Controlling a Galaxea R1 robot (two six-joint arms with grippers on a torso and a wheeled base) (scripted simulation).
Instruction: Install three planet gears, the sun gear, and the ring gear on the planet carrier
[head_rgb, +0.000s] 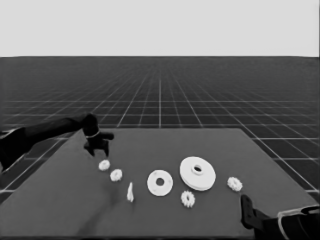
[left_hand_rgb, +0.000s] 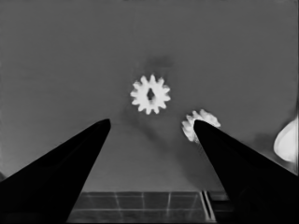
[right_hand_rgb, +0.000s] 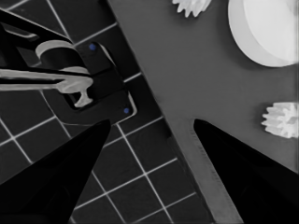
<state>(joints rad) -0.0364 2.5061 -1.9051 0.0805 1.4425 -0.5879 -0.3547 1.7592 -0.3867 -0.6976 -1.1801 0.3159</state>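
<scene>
Four small gears lie on the table: one (head_rgb: 104, 165) just in front of my left gripper (head_rgb: 98, 150), a second (head_rgb: 116, 175) beside it, a third (head_rgb: 187, 198) near the front and a fourth (head_rgb: 234, 184) to the right. The smaller round part (head_rgb: 160, 182), the planet carrier, lies flat at mid-table with nothing on it. The larger round part (head_rgb: 197, 173), the ring gear, sits right of it. In the left wrist view my left gripper (left_hand_rgb: 152, 121) stands open above the table, one gear (left_hand_rgb: 150, 94) just beyond its tips and another (left_hand_rgb: 198, 123) partly behind a finger. My right gripper (head_rgb: 246, 212) waits open at the front right corner.
A thin white piece (head_rgb: 130, 192) stands left of the smaller round part. The right wrist view shows the table's edge, the larger round part (right_hand_rgb: 266, 28), two gears (right_hand_rgb: 282, 119) (right_hand_rgb: 191, 5), and dark machinery (right_hand_rgb: 70, 79) past the edge over the floor grid.
</scene>
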